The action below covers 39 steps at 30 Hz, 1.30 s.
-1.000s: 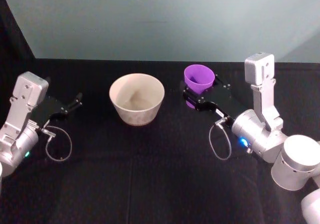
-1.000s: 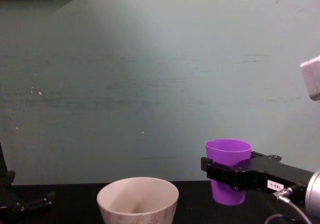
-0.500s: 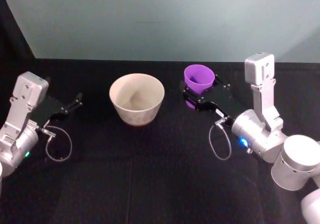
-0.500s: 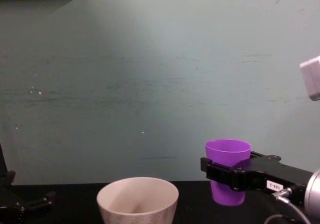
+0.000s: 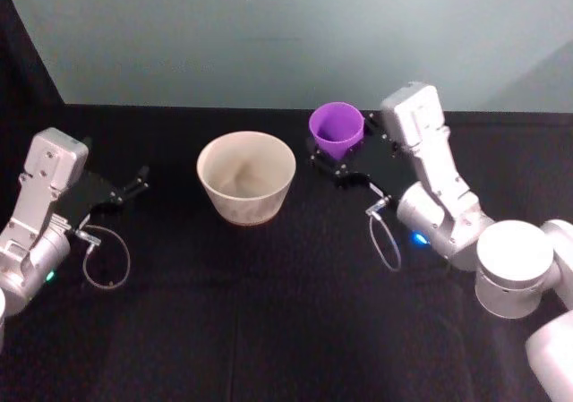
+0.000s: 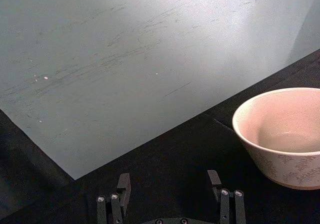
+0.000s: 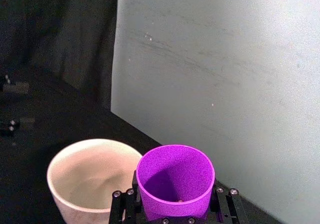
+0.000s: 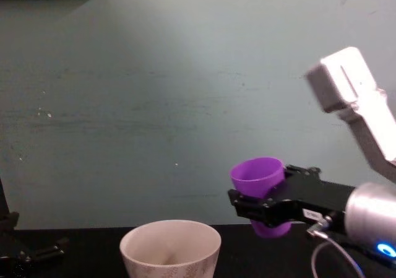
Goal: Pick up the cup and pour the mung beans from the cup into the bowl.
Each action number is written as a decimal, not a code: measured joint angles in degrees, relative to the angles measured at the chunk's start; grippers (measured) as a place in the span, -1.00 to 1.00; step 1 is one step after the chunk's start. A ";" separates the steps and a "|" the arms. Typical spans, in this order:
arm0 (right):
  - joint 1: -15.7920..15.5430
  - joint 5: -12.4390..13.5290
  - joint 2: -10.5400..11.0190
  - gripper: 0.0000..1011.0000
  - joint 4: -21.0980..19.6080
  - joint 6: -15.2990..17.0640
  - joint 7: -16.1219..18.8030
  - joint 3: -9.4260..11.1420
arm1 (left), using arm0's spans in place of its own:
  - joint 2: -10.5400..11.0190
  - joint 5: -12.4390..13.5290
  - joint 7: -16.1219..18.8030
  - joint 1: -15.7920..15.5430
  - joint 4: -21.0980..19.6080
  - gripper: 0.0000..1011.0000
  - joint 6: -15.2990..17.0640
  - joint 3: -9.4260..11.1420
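Observation:
The purple cup [image 5: 336,130] [image 8: 260,182] [image 7: 175,181] is held off the table, tilted a little toward the bowl, with my right gripper [image 5: 341,162] [image 8: 253,207] [image 7: 175,206] shut on its lower body. It hangs just to the right of the cream bowl [image 5: 245,177] [image 8: 170,248] [image 7: 90,178] [image 6: 282,134], which stands on the black table. A small speck shows at the cup's bottom in the right wrist view. My left gripper [image 5: 136,183] [image 6: 169,189] rests open at the far left, apart from the bowl.
A black cloth [image 5: 269,312] covers the table, and a pale green wall [image 5: 286,35] stands right behind it. Loose cables [image 5: 106,259] hang from both wrists near the table.
My right arm has lifted the cup and carried it left toward the bowl, tilting it slightly. The left arm has stayed where it was.

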 joint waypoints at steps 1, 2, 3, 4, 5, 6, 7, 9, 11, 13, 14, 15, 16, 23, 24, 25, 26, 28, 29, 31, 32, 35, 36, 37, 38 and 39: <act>0.32 -1.08 0.00 0.45 -0.07 0.18 -0.22 -0.42 | 0.00 0.00 0.00 0.00 0.00 0.98 0.00 0.00; 1.05 -3.23 -0.01 0.45 -0.17 0.56 -0.72 -1.46 | 0.00 0.00 0.00 0.00 0.00 0.98 0.00 0.00; 1.30 -4.07 -0.02 0.45 -0.19 0.75 -0.87 -1.84 | 0.00 0.00 0.00 0.00 0.00 0.98 0.00 0.00; 1.68 -5.03 -0.03 0.45 -0.22 0.95 -1.02 -2.34 | 0.00 0.00 0.00 0.00 0.00 0.98 0.00 0.00; 2.04 -6.10 -0.07 0.45 -0.24 1.21 -1.22 -2.81 | 0.00 0.00 0.00 0.00 0.00 0.98 0.00 0.00; 2.66 -8.15 -0.15 0.45 -0.30 1.72 -1.59 -3.76 | 0.00 0.00 0.00 0.00 0.00 0.98 0.00 0.00; 2.95 -9.24 -0.17 0.45 -0.32 2.03 -1.80 -4.25 | 0.00 0.00 0.00 0.00 0.00 0.98 0.00 0.00; 3.69 -11.30 -0.23 0.45 -0.37 2.71 -2.10 -5.29 | 0.00 0.00 0.00 0.00 0.00 0.98 0.00 0.00; 4.65 -14.22 -0.33 0.45 -0.39 3.89 -2.33 -6.67 | 0.00 0.00 0.00 0.00 0.00 0.98 0.00 0.00; 5.73 -17.06 -0.51 0.45 -0.37 5.19 -2.37 -8.24 | 0.00 0.00 0.00 0.00 0.00 0.98 0.00 0.00; 6.05 -17.97 -0.57 0.45 -0.33 5.59 -2.36 -8.67 | 0.00 0.00 0.00 0.00 0.00 0.98 0.00 0.00; 6.40 -18.91 -0.64 0.45 -0.27 6.00 -2.35 -9.15 | 0.00 0.00 0.00 0.00 0.00 0.98 0.00 0.00; 7.03 -20.70 -0.74 0.45 -0.06 6.66 -2.33 -10.14 | 0.00 0.00 0.00 0.00 0.00 0.98 0.00 0.00; 9.01 -27.94 -1.28 0.45 0.74 8.71 -2.73 -13.91 | 0.00 0.00 0.00 0.00 0.00 0.98 0.00 0.00; 9.18 -28.65 -1.36 0.45 0.88 8.86 -2.83 -14.25 | 0.00 0.00 0.00 0.00 0.00 0.98 0.00 0.00; 9.51 -29.96 -1.49 0.45 1.22 9.12 -3.07 -14.81 | 0.00 0.00 0.00 0.00 0.00 0.98 0.00 0.00; 9.70 -30.68 -1.57 0.45 1.41 9.28 -3.20 -15.09 | 0.00 0.00 0.00 0.00 0.00 0.98 0.00 0.00; 10.16 -32.65 -1.75 0.45 1.93 9.65 -3.59 -15.80 | 0.00 0.00 0.00 0.00 0.00 0.98 0.00 0.00; 10.30 -33.14 -1.78 0.45 2.08 9.73 -3.67 -15.98 | 0.00 0.00 0.00 0.00 0.00 0.98 0.00 0.00; 10.64 -34.25 -1.90 0.45 2.47 9.86 -3.83 -16.40 | 0.00 0.00 0.00 0.00 0.00 0.98 0.00 0.00; 10.87 -34.94 -1.97 0.45 2.74 9.92 -3.95 -16.63 | 0.01 0.00 0.00 0.00 0.00 0.98 0.00 0.00; 11.62 -37.13 -2.23 0.45 3.74 9.98 -4.15 -17.30 | 0.00 0.00 0.00 0.00 0.00 0.98 0.00 0.00; 11.75 -37.53 -2.29 0.45 3.95 9.98 -4.17 -17.42 | 0.00 0.00 0.00 0.00 0.00 0.98 0.00 0.00; 12.06 -38.34 -2.38 0.45 4.44 9.94 -4.23 -17.69 | 0.00 0.00 0.00 0.00 0.00 0.98 0.00 0.00; 12.23 -38.87 -2.43 0.45 4.67 9.91 -4.30 -17.83 | 0.00 0.00 0.00 0.00 0.00 0.98 0.00 0.00; 12.38 -39.29 -2.46 0.45 4.87 9.87 -4.34 -17.98 | 0.01 0.00 0.00 0.00 0.00 0.98 0.00 0.00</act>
